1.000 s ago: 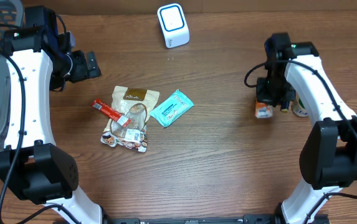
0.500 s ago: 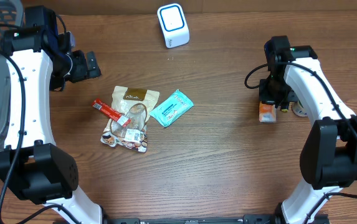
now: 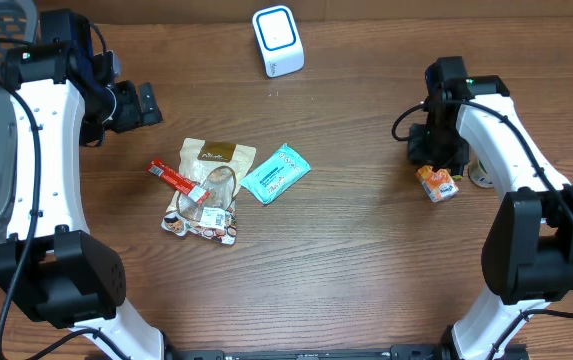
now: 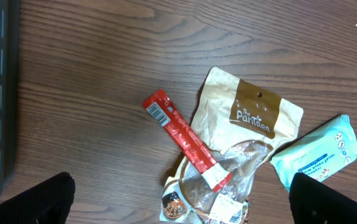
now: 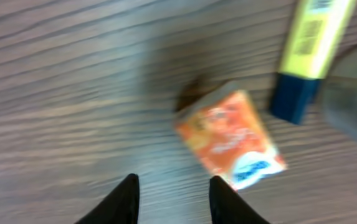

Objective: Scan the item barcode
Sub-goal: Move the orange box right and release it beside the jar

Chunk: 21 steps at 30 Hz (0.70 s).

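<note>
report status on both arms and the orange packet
Left gripper wide open, empty. Right gripper jaws apart, empty, hovering by orange packet. Packet lying loose, unheld. Marker close beside it.

Blurred orange packet (image 5: pixel 231 140) on wooden table (image 5: pixel 53 93), yellow-blue stick (image 5: pixel 306 50) beside, tool (image 5: pixel 175 180) parted

White arms (image 3: pixel 41 150), black joints (image 3: pixel 541 240) and cables (image 3: pixel 402 125); right gripper (image 5: pixel 174 178) seemingly black.

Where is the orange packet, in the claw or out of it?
Out: the orange packet lies on the table, beyond the right gripper.
</note>
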Tool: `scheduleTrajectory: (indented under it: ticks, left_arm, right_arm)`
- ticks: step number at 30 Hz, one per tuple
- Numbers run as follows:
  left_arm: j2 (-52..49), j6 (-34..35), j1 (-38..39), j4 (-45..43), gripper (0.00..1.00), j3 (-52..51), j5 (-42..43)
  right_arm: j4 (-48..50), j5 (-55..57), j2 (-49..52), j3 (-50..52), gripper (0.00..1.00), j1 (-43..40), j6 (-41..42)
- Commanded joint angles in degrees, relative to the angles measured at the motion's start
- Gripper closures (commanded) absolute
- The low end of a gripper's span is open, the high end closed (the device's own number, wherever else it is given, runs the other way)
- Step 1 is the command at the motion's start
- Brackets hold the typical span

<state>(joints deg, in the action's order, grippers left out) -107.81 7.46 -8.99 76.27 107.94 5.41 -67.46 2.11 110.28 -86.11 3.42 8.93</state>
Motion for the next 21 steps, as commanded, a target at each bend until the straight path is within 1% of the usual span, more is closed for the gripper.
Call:
scheduleTrajectory:
  ticks: [1,6,15,21]
  left_arm:
    - [0.26,-0.66,0.39,-0.07,0.0,-0.11,0.39]
    - [0.26,-0.66,0.39,-0.07,0.0,-0.11,0.39]
    - [0.26,-0.66,0.39,-0.07,0.0,-0.11,0.39]
    - [0.26,-0.66,0.39,-0.07,0.0,-0.11,0.39]
  right_arm:
    - [0.59,-7.63,0.5,1.44,0.68,-0.11,0.52]
    - [5.14,-7.32,0.55,5.99,0.68,-0.13,0.52]
    - [16.46,-0.79,0.55,14.1,0.68,-0.17,0.52]
    - [15.47,7.8,0.55,14.4,0.68,-0.31,0.81]
